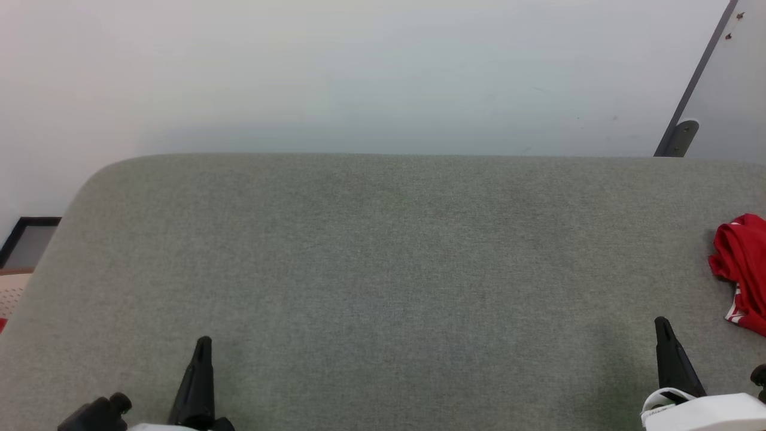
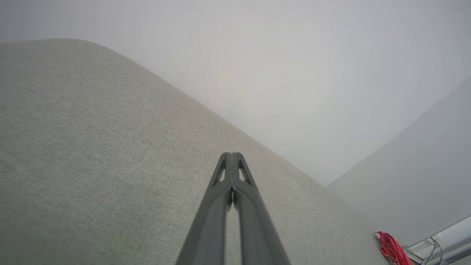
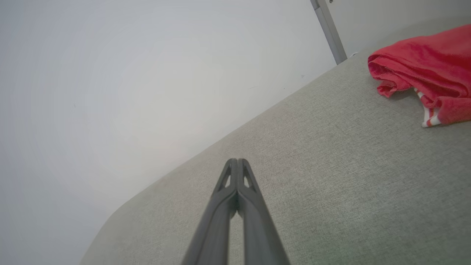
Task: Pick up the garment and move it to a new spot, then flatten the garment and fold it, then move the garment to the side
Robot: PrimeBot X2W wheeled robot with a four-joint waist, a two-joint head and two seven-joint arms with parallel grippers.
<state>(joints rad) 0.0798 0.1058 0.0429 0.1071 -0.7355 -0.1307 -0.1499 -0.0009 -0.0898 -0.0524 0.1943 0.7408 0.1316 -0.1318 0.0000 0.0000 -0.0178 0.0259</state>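
At the near edge of the head view, the left tool (image 1: 202, 348) stood at the lower left and the right tool (image 1: 662, 328) at the lower right, both pointing away from the robot over the counter (image 1: 383, 257). In each wrist view the two dark fingers met at the tips, with a thin slit between them lower down; both tools were closed and held nothing. Neither tool touched the fabric-covered grey top, as far as could be judged. The garment (image 1: 742, 266) lay bunched on the counter at the far right, cut off by the frame edge, ahead of the right tool and to its right, and well apart from the left tool. It was red, with a strip of white-and-red striped trim showing at its nearer lower edge. Beyond the counter's rounded far edge stood a plain pale wall (image 1: 359, 72). A slanted grey panel edge (image 1: 697, 75) ran down at the upper right.
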